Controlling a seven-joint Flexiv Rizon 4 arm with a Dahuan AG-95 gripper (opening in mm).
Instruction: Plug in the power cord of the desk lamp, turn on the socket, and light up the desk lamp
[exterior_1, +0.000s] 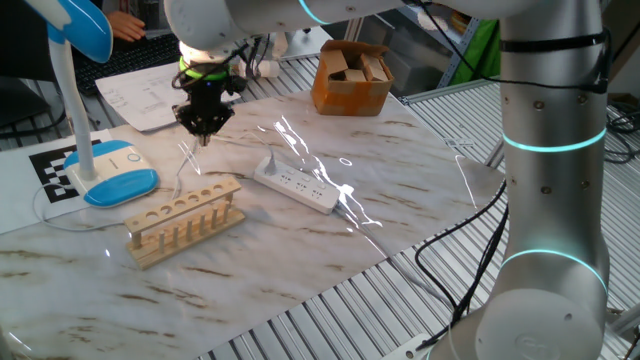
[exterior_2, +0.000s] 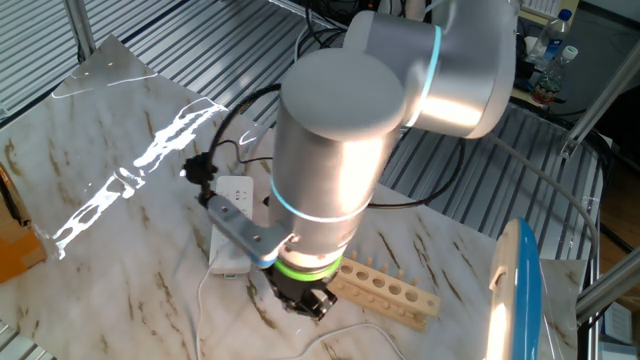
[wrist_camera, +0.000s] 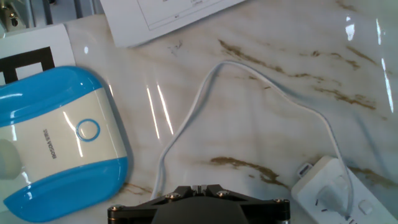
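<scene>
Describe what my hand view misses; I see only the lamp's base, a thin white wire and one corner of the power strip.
Observer: In one fixed view, a wooden rack with a row of holes lies on the table, in front of the desk lamp and the power strip.
Operator: Report the pincer; I see only its dark edge.
Observer: The pincer is shut and points down above the table, between the lamp's base and the strip.
Operator: Check the far side of the table.
Observer: An open cardboard box stands there, beyond the power strip.
</scene>
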